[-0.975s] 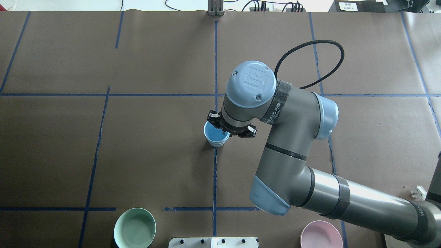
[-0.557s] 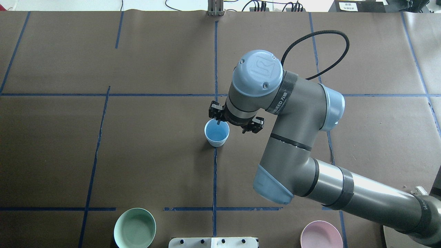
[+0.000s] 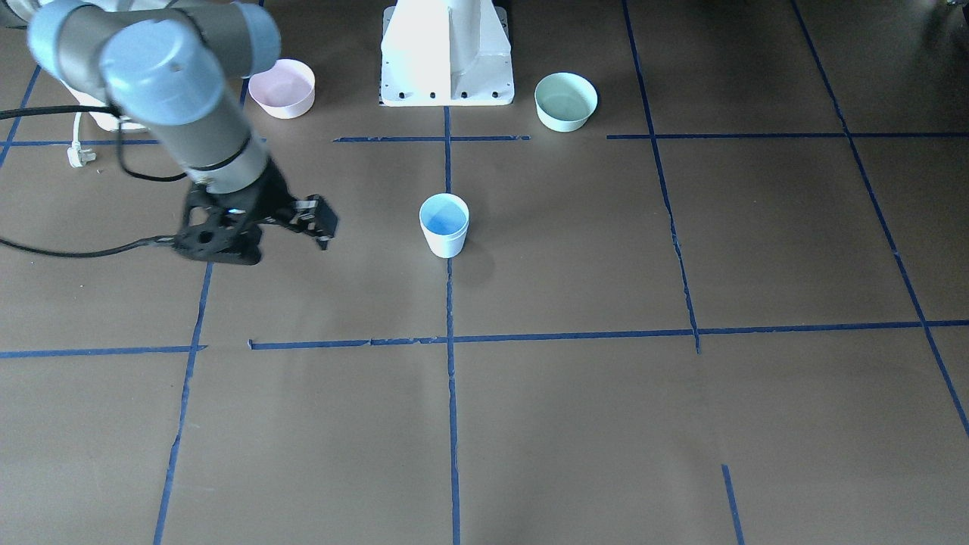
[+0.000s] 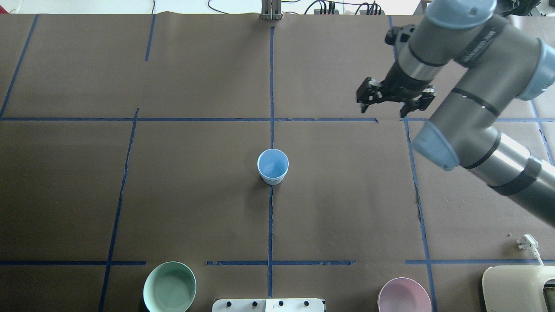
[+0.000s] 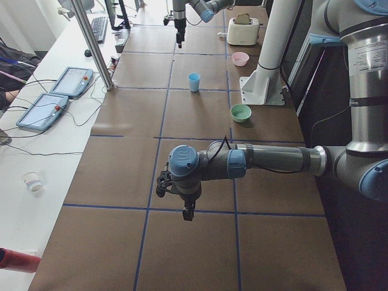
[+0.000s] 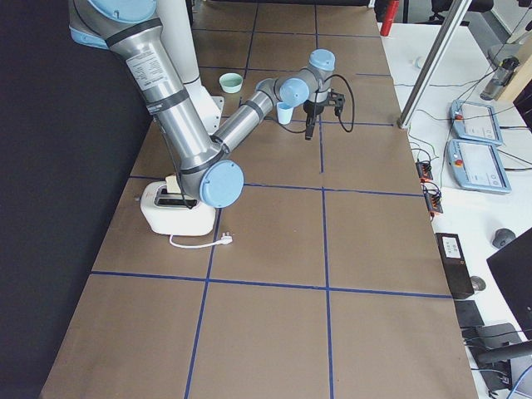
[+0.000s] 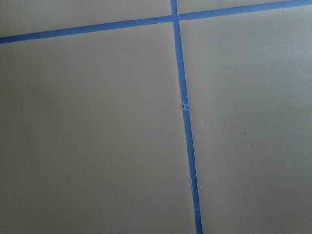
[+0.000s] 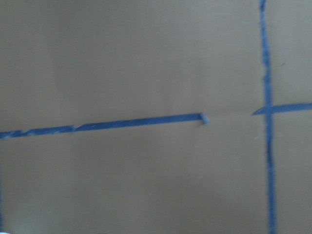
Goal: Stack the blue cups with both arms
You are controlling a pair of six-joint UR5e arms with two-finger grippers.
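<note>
Two views (side cameras) show left arm (image 5: 273,160), apart from cups (image 5: 193,81).

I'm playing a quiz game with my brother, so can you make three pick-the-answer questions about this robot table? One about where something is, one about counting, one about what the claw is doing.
1. Where does the blue cup stand?
A) on the toaster
B) on the middle blue tape line
C) in a claw

2. How many bowls are on the table?
A) one
B) four
C) two

3. The right gripper is:
A) open and empty
B) shut on the cup
C) shut with nothing in it

Answers:
1 B, the cup stands upright on the centre line.
2 C, there is a pink bowl and a mint-green bowl.
3 A, its fingers are apart with nothing between them.
</note>
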